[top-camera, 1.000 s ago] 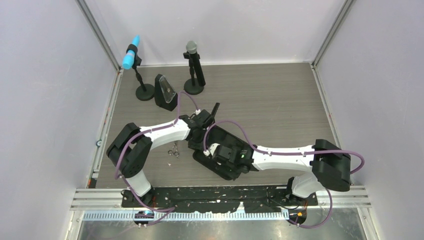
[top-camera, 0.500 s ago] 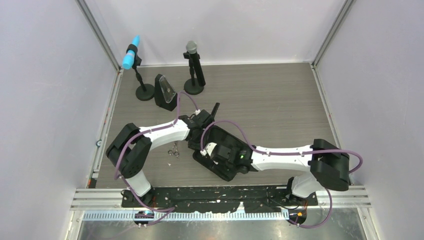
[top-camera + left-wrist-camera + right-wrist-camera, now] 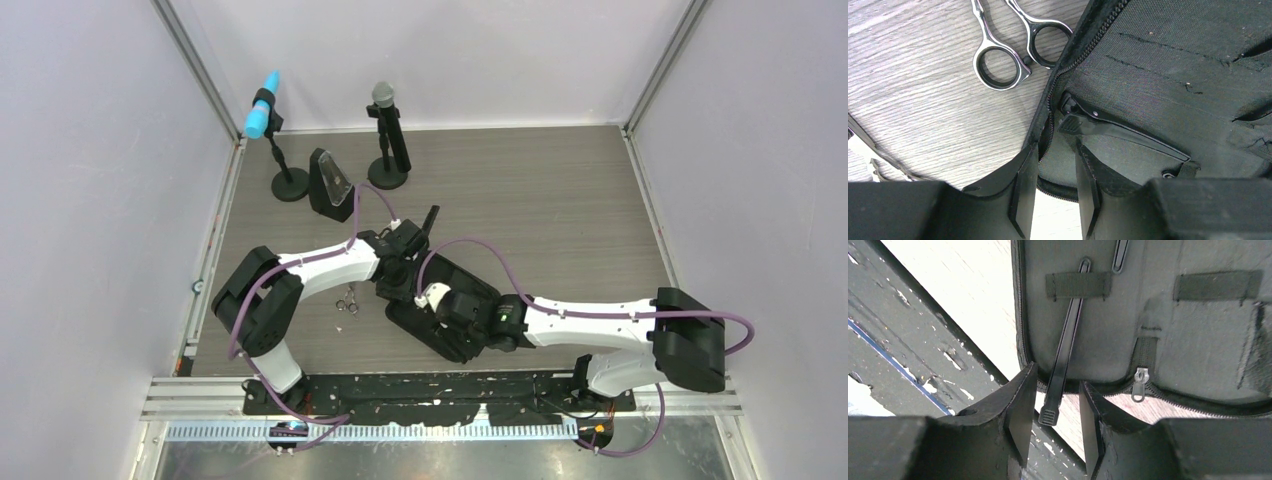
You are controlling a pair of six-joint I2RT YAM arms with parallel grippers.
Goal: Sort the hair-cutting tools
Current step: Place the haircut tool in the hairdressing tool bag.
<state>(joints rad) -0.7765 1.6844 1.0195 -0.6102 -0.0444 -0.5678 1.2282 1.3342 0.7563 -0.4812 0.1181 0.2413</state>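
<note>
Black pouch (image 3: 1198, 340): open on worktop (image 3: 923, 90), clip (image 3: 1063, 355) under loop (image 3: 1093, 286).
Left jaws: part open over pouch rim.
Right jaws: apart, astride clip end.

My right arm (image 3: 590, 318) has swung out. Its elbow (image 3: 688, 350) now sits further right and nearer than a second ago, the forearm lies lower and flatter, and the cable (image 3: 742, 330) bulges further right. The wrist has turned a little over the pouch (image 3: 445, 342). The right end effector (image 3: 1054, 390) has opened up, its fingers now apart on either side of a clip (image 3: 1063, 355).
</note>
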